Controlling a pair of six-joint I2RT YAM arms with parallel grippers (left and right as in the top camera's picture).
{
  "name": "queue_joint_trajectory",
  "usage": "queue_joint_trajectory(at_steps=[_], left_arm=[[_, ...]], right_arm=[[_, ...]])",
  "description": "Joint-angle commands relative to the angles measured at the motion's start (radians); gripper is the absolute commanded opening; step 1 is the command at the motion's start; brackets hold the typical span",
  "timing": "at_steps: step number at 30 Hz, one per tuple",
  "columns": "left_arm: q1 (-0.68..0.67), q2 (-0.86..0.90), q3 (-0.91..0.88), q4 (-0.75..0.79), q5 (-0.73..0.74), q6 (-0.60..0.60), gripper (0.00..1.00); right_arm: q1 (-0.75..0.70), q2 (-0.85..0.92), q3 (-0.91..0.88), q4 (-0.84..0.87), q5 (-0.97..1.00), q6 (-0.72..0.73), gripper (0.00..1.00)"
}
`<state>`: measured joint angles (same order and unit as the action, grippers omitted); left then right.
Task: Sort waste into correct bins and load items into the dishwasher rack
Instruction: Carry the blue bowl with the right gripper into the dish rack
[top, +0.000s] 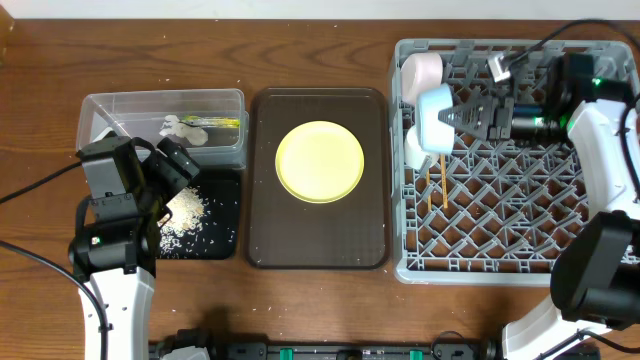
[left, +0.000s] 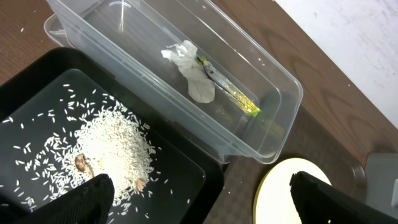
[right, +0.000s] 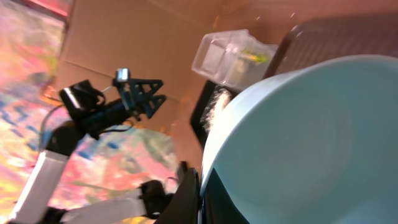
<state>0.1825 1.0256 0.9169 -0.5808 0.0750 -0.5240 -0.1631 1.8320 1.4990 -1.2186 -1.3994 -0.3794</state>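
Note:
My right gripper (top: 462, 117) is shut on the rim of the light blue bowl (top: 436, 117), holding it on its side at the left of the grey dishwasher rack (top: 520, 215). The bowl (right: 311, 137) fills the right wrist view, with the gripper (right: 200, 186) on its rim. A cream cup (top: 424, 69), a white bowl (top: 414, 150) and chopsticks (top: 436, 186) are in the rack. The yellow plate (top: 320, 161) lies on the brown tray. My left gripper (left: 205, 208) is open over the black tray (left: 186, 155), which holds rice (left: 115, 146). The tissue (left: 193, 71) and wrapper (left: 233, 94) lie in the clear tub (left: 280, 81).
The brown serving tray (top: 265, 210) sits between the black tray (top: 225, 200) and the rack. The clear tub (top: 160, 105) stands behind the black tray. Cables trail at the far right and left of the table.

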Motion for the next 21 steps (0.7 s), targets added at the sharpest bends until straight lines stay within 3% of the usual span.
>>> queue_joint_trajectory(at_steps=[1,5,14,21], left_arm=[[0.005,0.001,0.021,-0.003,-0.005,0.002,0.93],[0.005,0.001,0.021,-0.003,-0.005,0.002,0.93],[0.005,0.001,0.021,-0.003,-0.005,0.002,0.93],[0.005,0.001,0.021,-0.003,-0.005,0.002,0.93]], right_arm=[[-0.008,-0.006,-0.054,-0.026,-0.117,-0.048,0.01],[-0.008,-0.006,-0.111,-0.130,-0.139,-0.150,0.01],[-0.008,-0.006,-0.206,-0.479,-0.138,-0.591,0.01],[-0.014,-0.006,-0.323,-0.455,-0.135,-0.647,0.01]])
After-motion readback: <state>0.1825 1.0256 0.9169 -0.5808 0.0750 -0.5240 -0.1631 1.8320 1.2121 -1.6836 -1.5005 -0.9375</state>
